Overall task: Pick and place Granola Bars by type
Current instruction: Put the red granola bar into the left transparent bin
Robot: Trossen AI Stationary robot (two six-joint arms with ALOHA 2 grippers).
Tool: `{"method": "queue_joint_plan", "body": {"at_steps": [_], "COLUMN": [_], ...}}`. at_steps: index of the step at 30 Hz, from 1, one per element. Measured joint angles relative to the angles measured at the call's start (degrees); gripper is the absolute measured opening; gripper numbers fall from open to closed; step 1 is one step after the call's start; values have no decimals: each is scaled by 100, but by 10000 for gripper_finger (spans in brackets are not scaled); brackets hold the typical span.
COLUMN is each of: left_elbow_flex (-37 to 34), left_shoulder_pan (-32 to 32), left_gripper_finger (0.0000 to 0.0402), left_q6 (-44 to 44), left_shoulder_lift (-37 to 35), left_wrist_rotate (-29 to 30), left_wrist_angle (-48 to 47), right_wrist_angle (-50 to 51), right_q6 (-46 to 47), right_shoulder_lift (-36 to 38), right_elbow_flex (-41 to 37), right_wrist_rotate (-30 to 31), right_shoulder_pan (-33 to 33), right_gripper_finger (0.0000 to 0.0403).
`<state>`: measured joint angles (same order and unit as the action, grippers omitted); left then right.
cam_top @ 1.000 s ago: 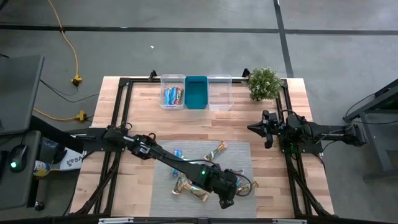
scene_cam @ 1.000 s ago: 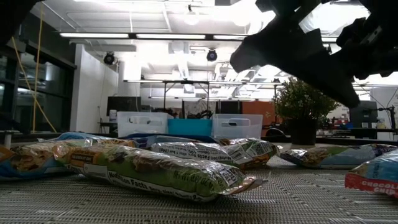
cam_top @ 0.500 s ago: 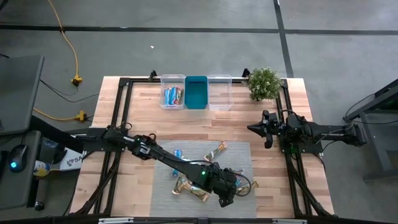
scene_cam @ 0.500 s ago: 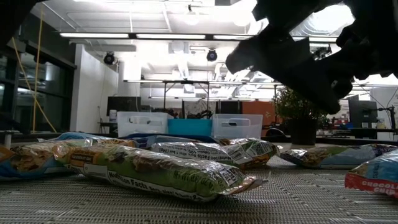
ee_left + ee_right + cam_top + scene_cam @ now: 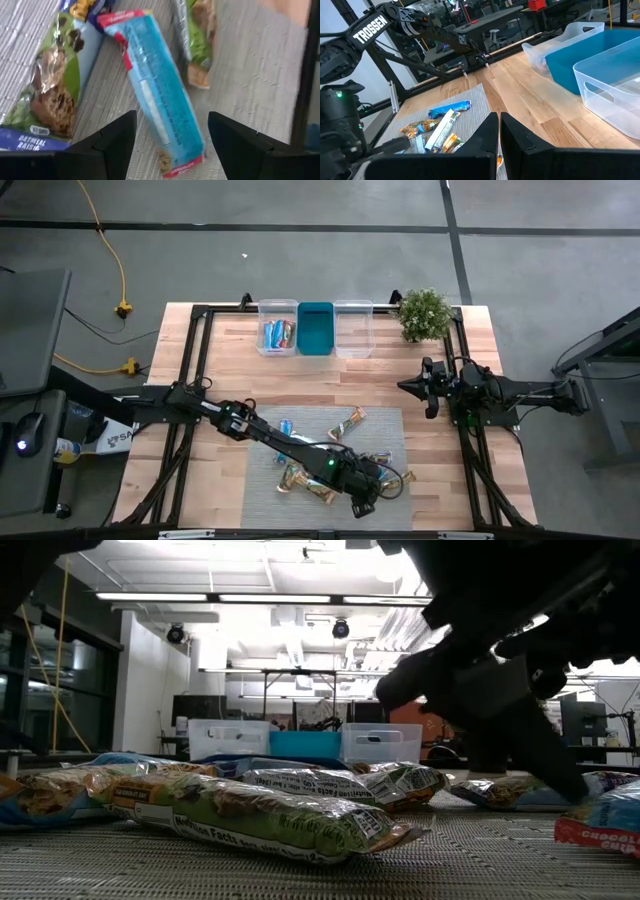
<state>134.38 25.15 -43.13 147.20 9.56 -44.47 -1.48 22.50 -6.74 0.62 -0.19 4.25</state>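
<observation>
Now left end effector (image 5: 170,145) open, straddling blue bar (image 5: 159,95)

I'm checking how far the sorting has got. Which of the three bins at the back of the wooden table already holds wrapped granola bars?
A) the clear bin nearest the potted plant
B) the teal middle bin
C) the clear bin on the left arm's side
C: in the high view, wrapped granola bars lie only in the clear bin on the left arm's side; the teal middle bin and the other clear bin show none.
</observation>
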Motion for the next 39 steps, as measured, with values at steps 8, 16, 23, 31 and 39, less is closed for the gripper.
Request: {"method": "queue_joint_plan", "body": {"at_steps": [8, 16, 23, 31, 39], "left_elbow_flex": [3, 3, -3, 25, 25], "left_shoulder_pan": [0, -3, -2, 1, 0], "left_gripper_finger": [243, 243, 243, 242, 214], "left_q6": [90, 203, 149, 30, 91], "left_shoulder_lift": [0, 0, 94, 264, 278], "left_wrist_rotate": [132, 154, 167, 175, 174], "left_wrist_angle": [-13, -80, -75, 166, 92], "right_wrist_angle": [0, 0, 0, -1, 0], "right_q6": [-2, 0, 0, 0, 0], "right_shoulder_lift": [0, 0, 0, 0, 0], "right_elbow_flex": [0, 0, 0, 0, 0], "right_wrist_rotate": [0, 0, 0, 0, 0], "right_shoulder_pan": [0, -2, -2, -1, 0], "right_gripper_finger": [0, 0, 0, 0, 0]}}
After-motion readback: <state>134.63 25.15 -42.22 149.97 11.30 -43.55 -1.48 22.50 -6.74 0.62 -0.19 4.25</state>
